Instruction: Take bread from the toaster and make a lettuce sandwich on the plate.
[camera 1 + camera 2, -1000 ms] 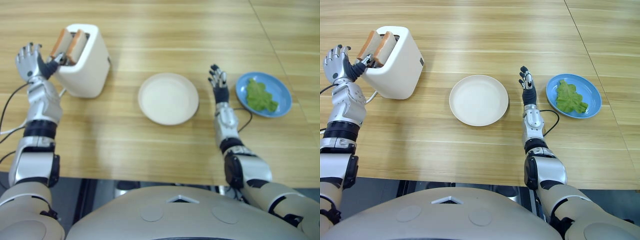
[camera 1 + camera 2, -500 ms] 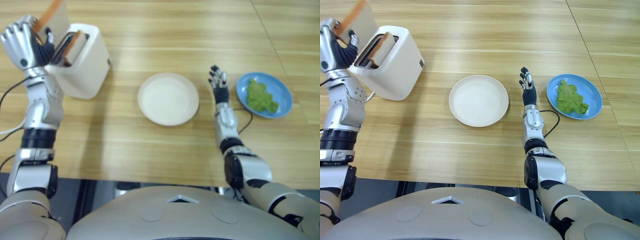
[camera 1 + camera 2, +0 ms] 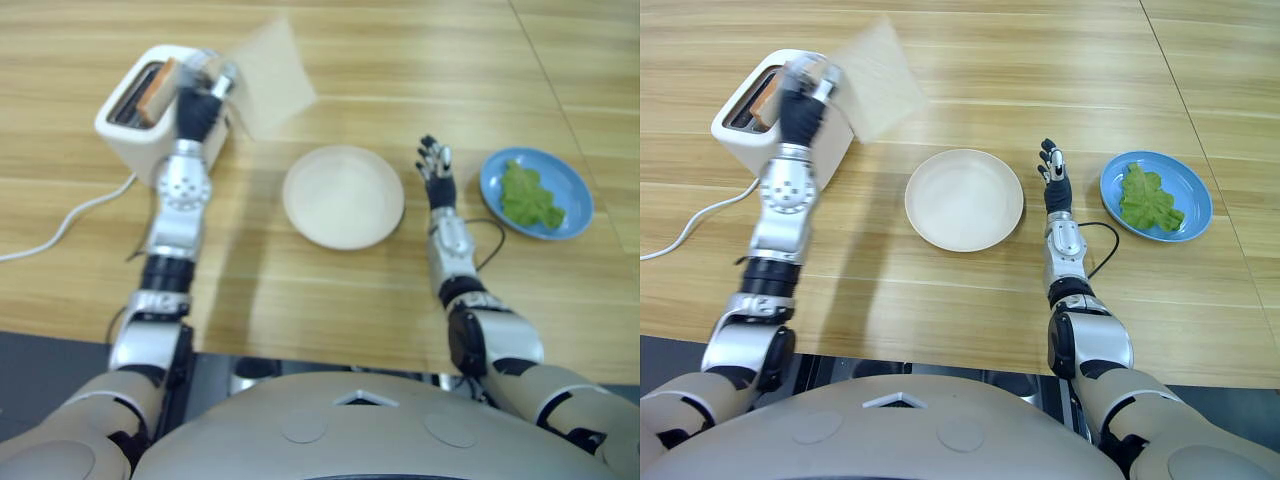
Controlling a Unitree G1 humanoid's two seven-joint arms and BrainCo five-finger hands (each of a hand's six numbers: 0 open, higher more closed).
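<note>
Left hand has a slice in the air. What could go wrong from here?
The slice seems pinched by one edge in the left hand, so it may slip before reaching the plate. The left arm hangs close over the toaster and could bump it.

Pale bread slice [image 3: 875, 80] tilts aloft in the left hand [image 3: 800, 95] beside the white toaster [image 3: 740, 130] holding a second slice [image 3: 762, 100]; round plate [image 3: 964, 198] lies left of the right hand [image 3: 1052, 170], lettuce [image 3: 1145, 198] to its right
</note>
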